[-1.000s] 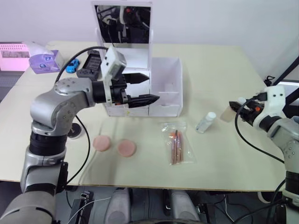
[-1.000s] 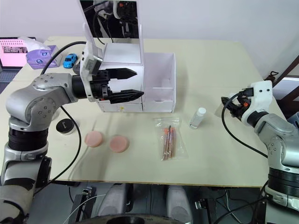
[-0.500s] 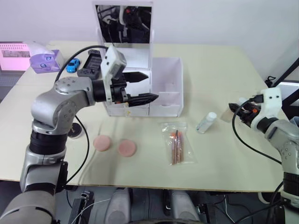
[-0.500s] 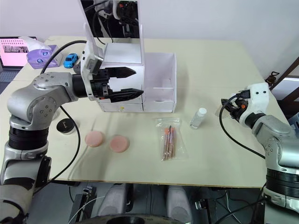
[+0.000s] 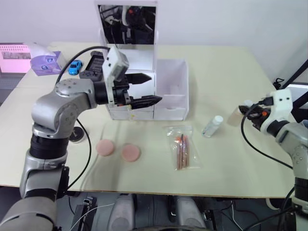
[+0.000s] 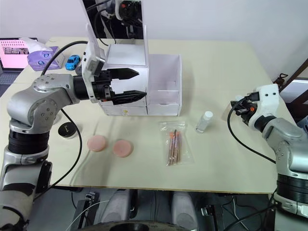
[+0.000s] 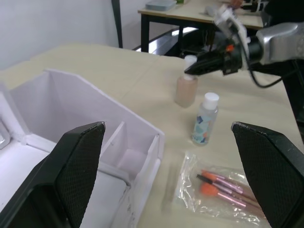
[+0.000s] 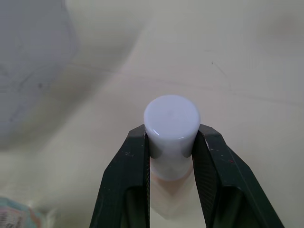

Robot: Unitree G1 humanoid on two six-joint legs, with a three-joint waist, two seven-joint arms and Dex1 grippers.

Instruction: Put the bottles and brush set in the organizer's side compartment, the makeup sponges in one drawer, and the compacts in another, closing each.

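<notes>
head views above the table (image 5: 226, 72); right wrist perhaps nearest, both sharing bottles (image 7: 205, 118)

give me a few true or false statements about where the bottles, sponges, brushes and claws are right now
1. The right claw is shut on the white cap of the peach-coloured bottle. True.
2. The small clear bottle with a white cap lies inside the white organizer. False: it stands on the beige table, right of the organizer.
3. The two round pink makeup sponges lie on the table. True.
4. The left claw holds the clear bag of brushes. False: it is open and empty; the bag lies on the table.
</notes>
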